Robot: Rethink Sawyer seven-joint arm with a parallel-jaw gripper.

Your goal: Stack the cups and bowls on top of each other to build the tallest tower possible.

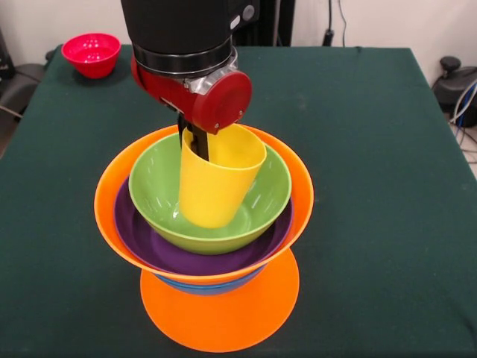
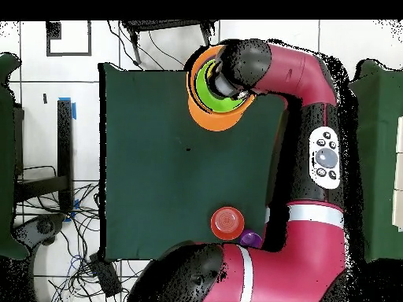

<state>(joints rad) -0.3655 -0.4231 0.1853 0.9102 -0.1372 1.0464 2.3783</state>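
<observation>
Gripper (image 1: pixel 195 149) clamped on yellow cup (image 1: pixel 216 183) rim, 1 finger inside. Cup tilted in green bowl (image 1: pixel 156 183) atop tower (image 1: pixel 223 317). Pink-red bowl (image 1: pixel 91 54) well apart at table (image 1: pixel 387 149) corner.

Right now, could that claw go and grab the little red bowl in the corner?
Probably not at once: the claw is shut on the yellow cup inside the green bowl. The red bowl sits with a small purple item beside it.
</observation>
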